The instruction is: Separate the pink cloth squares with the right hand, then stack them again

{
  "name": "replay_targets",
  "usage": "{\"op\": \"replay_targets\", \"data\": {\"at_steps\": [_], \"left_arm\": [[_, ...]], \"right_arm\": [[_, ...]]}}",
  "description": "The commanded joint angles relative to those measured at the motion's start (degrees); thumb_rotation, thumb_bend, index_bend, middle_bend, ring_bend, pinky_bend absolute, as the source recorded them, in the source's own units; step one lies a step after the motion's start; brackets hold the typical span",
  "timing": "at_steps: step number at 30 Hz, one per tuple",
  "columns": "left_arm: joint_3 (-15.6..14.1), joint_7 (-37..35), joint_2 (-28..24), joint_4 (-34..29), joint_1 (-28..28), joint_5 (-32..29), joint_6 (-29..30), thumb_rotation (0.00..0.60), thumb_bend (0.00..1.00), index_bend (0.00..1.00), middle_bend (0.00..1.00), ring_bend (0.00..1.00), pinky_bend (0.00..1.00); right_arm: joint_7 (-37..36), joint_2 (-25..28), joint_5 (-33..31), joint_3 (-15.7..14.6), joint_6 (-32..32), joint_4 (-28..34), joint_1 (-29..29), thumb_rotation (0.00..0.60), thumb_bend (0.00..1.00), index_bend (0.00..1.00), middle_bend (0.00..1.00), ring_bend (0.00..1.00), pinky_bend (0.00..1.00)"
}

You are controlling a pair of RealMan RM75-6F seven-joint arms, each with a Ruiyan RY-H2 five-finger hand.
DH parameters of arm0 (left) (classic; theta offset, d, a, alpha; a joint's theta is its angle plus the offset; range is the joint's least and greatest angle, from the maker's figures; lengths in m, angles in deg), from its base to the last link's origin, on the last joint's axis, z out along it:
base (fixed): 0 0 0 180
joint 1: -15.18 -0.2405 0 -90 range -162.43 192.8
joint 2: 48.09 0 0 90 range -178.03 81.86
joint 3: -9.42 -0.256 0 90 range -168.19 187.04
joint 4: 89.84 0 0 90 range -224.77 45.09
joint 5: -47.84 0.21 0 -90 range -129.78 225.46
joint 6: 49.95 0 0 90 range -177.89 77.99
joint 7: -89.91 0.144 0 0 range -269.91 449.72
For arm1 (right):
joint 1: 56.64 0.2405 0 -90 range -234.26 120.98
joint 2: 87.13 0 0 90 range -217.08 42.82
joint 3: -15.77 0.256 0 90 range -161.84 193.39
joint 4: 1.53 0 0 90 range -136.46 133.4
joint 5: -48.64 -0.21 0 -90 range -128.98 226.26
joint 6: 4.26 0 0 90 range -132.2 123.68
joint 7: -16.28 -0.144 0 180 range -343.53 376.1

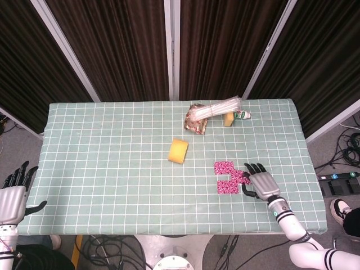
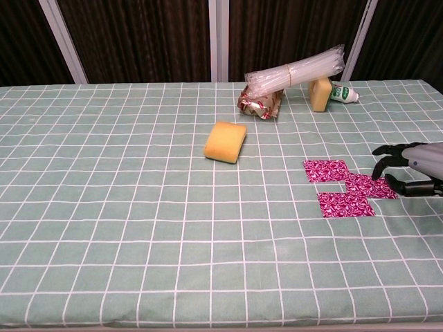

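Observation:
Three pink patterned cloth squares lie spread on the green checked tablecloth, meeting at their corners. One square [image 1: 224, 167] [image 2: 327, 170] is farthest from me, one [image 1: 228, 186] [image 2: 345, 203] is nearest, and a third [image 1: 242, 177] [image 2: 370, 186] sticks out to the right. My right hand [image 1: 261, 181] [image 2: 416, 169] lies palm down just right of them, fingers spread, its fingertips [image 2: 378, 176] touching the right square's edge. It holds nothing. My left hand [image 1: 12, 194] hangs beside the table's front left corner, fingers apart and empty.
A yellow sponge [image 1: 179, 151] [image 2: 225, 142] sits mid-table. At the back lie a bundle of clear straws [image 1: 216, 108] [image 2: 294, 70], a foil snack packet [image 1: 197, 125] [image 2: 259, 104], a yellow block [image 1: 228, 119] [image 2: 320, 93] and a small white bottle [image 1: 243, 115] [image 2: 343, 92].

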Motion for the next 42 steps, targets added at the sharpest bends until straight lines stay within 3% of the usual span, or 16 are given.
{"op": "replay_targets", "data": {"at_steps": [1, 10, 28, 42], "left_arm": [[-0.1, -0.1, -0.1, 0.0, -0.2, -0.2, 0.0, 0.6, 0.08, 0.17, 0.1, 0.1, 0.17], [-0.2, -0.4, -0.1, 0.2, -0.5, -0.6, 0.0, 0.6, 0.08, 0.17, 0.1, 0.1, 0.17], [-0.2, 0.1, 0.1, 0.1, -0.3, -0.3, -0.1, 0.6, 0.08, 0.17, 0.1, 0.1, 0.17], [-0.3, -0.1, 0.1, 0.1, -0.6, -0.5, 0.0, 0.6, 0.08, 0.17, 0.1, 0.1, 0.17]], "right_arm": [[-0.2, -1.7, 0.1, 1.0, 1.1, -0.7, 1.2, 0.064, 0.56, 0.27, 0.02, 0.0, 0.0], [1.0, -6.0, -1.5, 1.8, 4.2, -4.2, 3.1, 0.064, 0.56, 0.27, 0.02, 0.0, 0.0], [1.6, -2.7, -1.9, 0.2, 3.1, -2.6, 1.1, 0.066, 0.56, 0.27, 0.02, 0.0, 0.0], [0.8, -5.8, -0.9, 1.0, 4.6, -4.6, 2.5, 0.066, 0.55, 0.27, 0.02, 0.0, 0.0]]}}
